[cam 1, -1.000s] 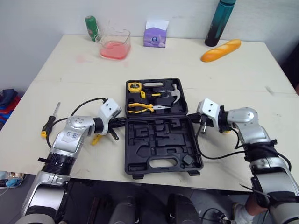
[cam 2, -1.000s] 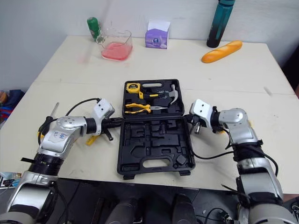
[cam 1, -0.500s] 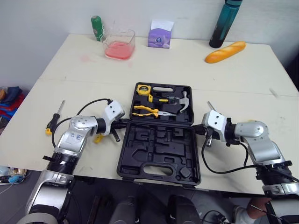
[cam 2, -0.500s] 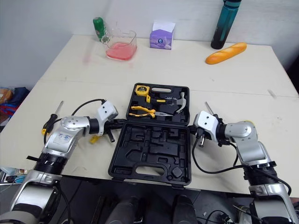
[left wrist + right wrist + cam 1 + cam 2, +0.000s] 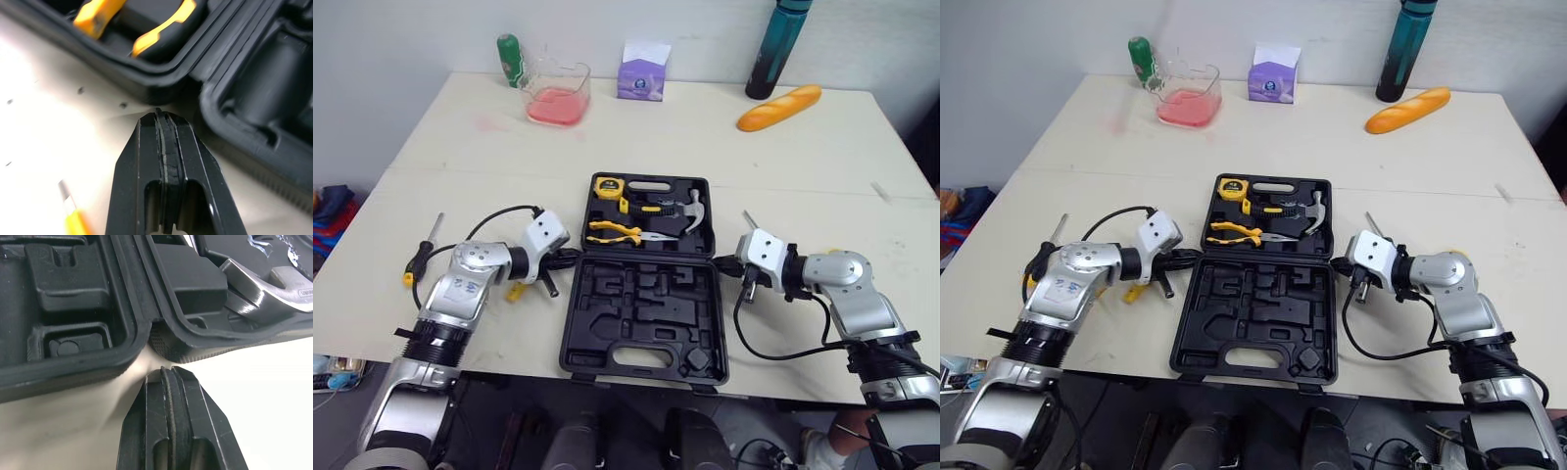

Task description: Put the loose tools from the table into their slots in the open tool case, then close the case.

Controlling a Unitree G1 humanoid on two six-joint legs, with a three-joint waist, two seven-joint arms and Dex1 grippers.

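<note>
Both grippers pinched shut at the hinge ends of the open tool case (image 5: 574, 305), which lies on the table (image 5: 705, 137).

The head views show the left gripper (image 5: 575, 257) and right gripper (image 5: 723, 262) at opposite ends of the hinge. The far half holds a tape measure (image 5: 606, 186), pliers (image 5: 612, 231) and a hammer (image 5: 691, 210), while the near half's moulded slots are vacant. A loose screwdriver (image 5: 419, 257) lies well to the left. The wrist views add the finger state: each pair is pressed together, tips just short of the hinge corner. Against the earlier frames, the camera has shifted; both grippers remain at the hinge, and the case contents are unchanged.
</note>
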